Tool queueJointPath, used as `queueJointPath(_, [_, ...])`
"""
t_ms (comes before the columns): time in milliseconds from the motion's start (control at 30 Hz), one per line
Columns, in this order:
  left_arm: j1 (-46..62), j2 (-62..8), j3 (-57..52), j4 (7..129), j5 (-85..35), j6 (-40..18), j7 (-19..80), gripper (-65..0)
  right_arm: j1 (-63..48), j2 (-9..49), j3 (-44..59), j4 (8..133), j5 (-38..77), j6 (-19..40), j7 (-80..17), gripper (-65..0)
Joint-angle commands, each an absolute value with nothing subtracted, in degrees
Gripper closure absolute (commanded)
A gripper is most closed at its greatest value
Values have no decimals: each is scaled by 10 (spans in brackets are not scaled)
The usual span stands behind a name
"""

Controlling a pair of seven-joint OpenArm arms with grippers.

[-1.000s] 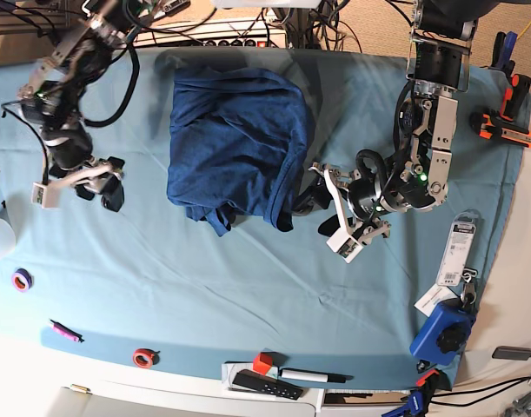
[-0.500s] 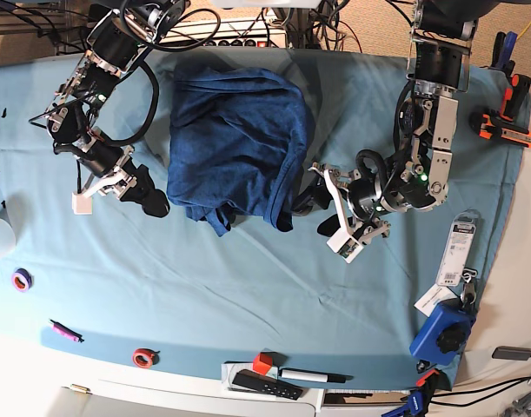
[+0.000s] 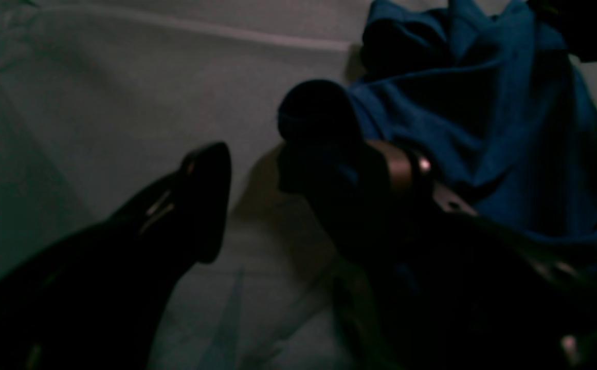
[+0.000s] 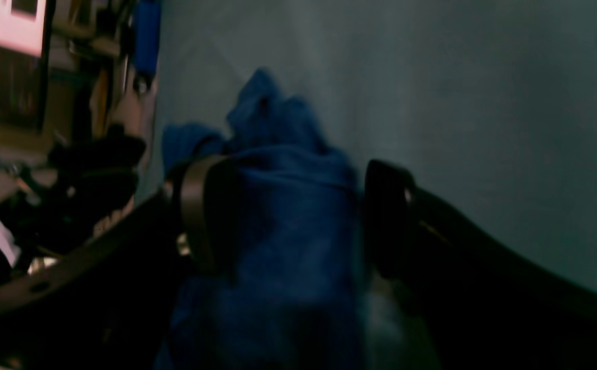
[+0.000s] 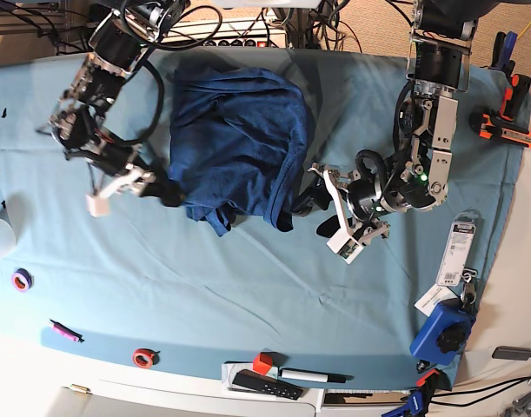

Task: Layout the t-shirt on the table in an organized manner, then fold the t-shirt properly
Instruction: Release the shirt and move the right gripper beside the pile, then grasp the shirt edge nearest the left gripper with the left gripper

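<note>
The dark blue t-shirt [image 5: 239, 143] lies bunched and wrinkled on the teal-covered table [image 5: 248, 287], at the back centre. My right gripper [image 5: 168, 193] is at the shirt's lower left edge. In the right wrist view this gripper [image 4: 298, 221] is open, and its two fingers stand on either side of a fold of the t-shirt [image 4: 288, 257]. My left gripper [image 5: 320, 215] hovers above the table by the shirt's lower right corner. It is open [image 3: 262, 169], with one finger [image 3: 319, 133] over the edge of the t-shirt [image 3: 483, 103] and bare cloth between the jaws.
Along the front edge lie a purple tape ring [image 5: 22, 280], a pink marker [image 5: 63, 331], a red tape ring [image 5: 143, 357], a red cube [image 5: 262, 362], a black remote [image 5: 265, 384] and a pen [image 5: 313, 376]. A blue tool [image 5: 443, 334], a packaged item [image 5: 459, 248] and an orange tool [image 5: 506, 126] sit at the right.
My right arm has swung across the table toward the shirt, bringing its open gripper to the shirt's lower left edge. The left arm and the shirt have stayed put.
</note>
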State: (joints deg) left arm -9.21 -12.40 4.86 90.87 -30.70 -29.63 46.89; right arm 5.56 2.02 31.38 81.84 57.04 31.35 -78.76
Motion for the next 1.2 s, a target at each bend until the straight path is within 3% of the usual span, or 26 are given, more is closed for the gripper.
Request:
queueJointPath(0, [-103, -125, 47, 918, -317, -298, 454, -362, 67, 25, 302, 827, 584, 317, -775, -393])
queueJointPath(167, [-103, -125, 47, 918, -317, -298, 455, -362, 67, 25, 266, 827, 514, 316, -745, -393])
queueJointPath(367, [-103, -125, 47, 918, -317, -299, 455, -362, 67, 25, 266, 827, 507, 317, -743, -388])
queueJointPath(433, [-103, -125, 47, 918, -318, -298, 459, -362, 67, 25, 266, 827, 507, 317, -743, -326])
queueJointPath(600, [-103, -125, 47, 918, -355, -278, 517, -363, 67, 25, 266, 827, 506, 317, -743, -75])
queueJointPath(667, [-103, -126, 47, 918, -375, -254, 538, -384, 67, 25, 266, 827, 506, 318, -743, -7])
queueJointPath(833, [-103, -126, 47, 918, -422, -229, 592, -504, 66, 25, 266, 827, 505, 320, -743, 0])
queueJointPath(967, [-102, -125, 47, 918, -494, -232, 666, -505, 67, 25, 266, 827, 505, 328, -743, 0])
queueJointPath(1167, [-55, -126, 47, 918, -520, -233, 669, -505, 66, 25, 266, 827, 501, 328, -743, 0])
